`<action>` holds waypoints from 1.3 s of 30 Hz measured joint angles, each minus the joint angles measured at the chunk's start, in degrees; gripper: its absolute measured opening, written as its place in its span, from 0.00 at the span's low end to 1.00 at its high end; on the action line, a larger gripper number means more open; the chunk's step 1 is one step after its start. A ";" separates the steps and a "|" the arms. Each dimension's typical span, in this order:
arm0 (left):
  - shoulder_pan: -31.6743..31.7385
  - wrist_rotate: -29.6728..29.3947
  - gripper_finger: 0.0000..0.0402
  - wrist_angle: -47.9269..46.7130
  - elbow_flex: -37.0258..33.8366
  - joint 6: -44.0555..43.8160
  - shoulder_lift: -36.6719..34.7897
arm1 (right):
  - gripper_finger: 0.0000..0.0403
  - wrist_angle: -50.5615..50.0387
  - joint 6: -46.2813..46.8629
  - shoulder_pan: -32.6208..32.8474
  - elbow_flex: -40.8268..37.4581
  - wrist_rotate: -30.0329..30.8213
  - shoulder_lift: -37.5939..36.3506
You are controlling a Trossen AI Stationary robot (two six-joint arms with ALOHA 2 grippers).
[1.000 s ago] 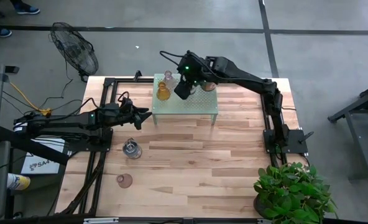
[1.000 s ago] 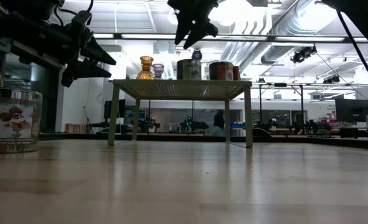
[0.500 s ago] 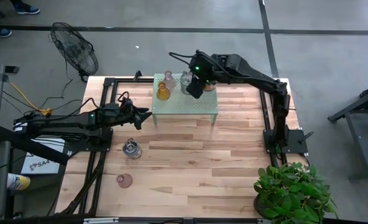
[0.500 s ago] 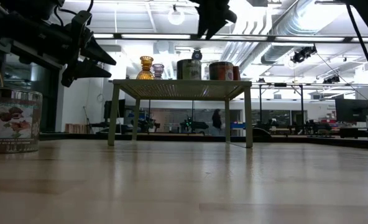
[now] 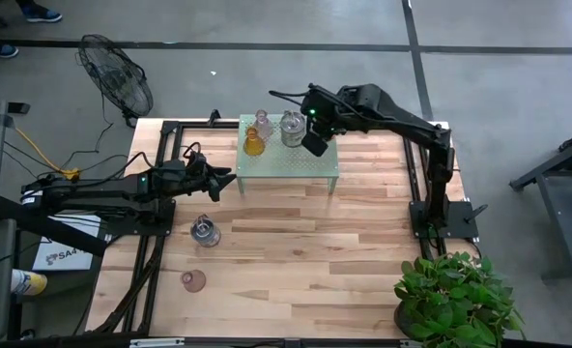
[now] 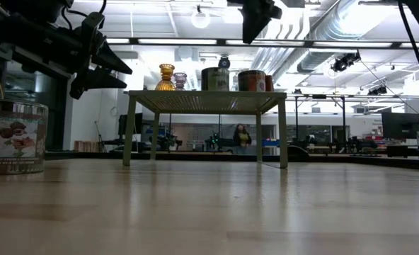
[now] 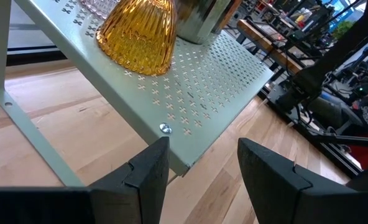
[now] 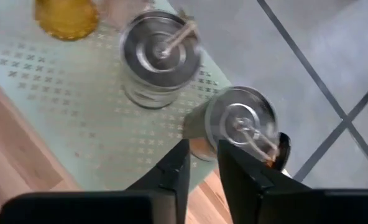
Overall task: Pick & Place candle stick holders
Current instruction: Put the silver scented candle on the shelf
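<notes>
On the pale green perforated stand (image 5: 288, 159) stand several candle stick holders on their bases: an amber glass one (image 5: 254, 143), a pinkish one (image 5: 262, 124) and two silvery ones (image 8: 161, 56) (image 8: 234, 124). My right gripper (image 5: 314, 145) hovers above the stand's right part, clear of them, its fingers drawn to a narrow gap with nothing between. My left gripper (image 5: 226, 181) waits open just left of the stand's near left corner. On the table's left stand a silvery holder with printed marks (image 5: 205, 232) and a pinkish glass one (image 5: 193, 281).
A floor fan (image 5: 117, 82) stands beyond the far left corner and a potted plant (image 5: 455, 300) at the near right corner. Black frame rails (image 5: 160, 208) run along the table's left side. Bare wood lies between the stand and the near edge.
My right gripper has moved toward the table's right edge above the stand, risen a little and tipped less steeply, uncovering the left silvery holder. Its fingers have drawn much closer together. The holders on the stand have stayed put.
</notes>
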 joint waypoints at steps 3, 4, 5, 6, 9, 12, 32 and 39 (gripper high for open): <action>0.01 0.00 0.46 0.02 0.00 0.01 -0.02 | 0.13 0.35 -0.14 0.59 0.00 -0.37 0.04; 0.02 0.00 0.46 0.02 0.00 0.00 -0.02 | 0.10 0.19 -0.14 0.86 0.00 -0.24 0.04; 0.00 0.00 0.46 0.00 0.00 0.00 -0.01 | 0.07 -0.11 -0.14 1.15 0.00 -0.21 0.04; 0.00 0.00 0.46 0.02 0.00 0.00 0.00 | 0.04 -0.51 -0.14 1.44 0.00 -0.23 0.04; 0.00 -0.02 0.46 0.01 0.00 0.00 -0.01 | 0.01 -2.17 0.50 1.85 0.00 0.24 0.07; 0.02 0.00 0.46 0.01 0.00 0.00 -0.02 | 0.02 -3.63 1.45 1.97 0.00 1.74 0.05; 0.01 -0.01 0.46 0.02 0.00 0.01 -0.01 | 0.00 -4.29 -2.67 5.68 0.00 -6.21 -1.27; 0.02 0.00 0.46 0.02 0.00 0.02 0.00 | 0.00 -4.28 -7.93 6.56 0.00 -13.62 -1.27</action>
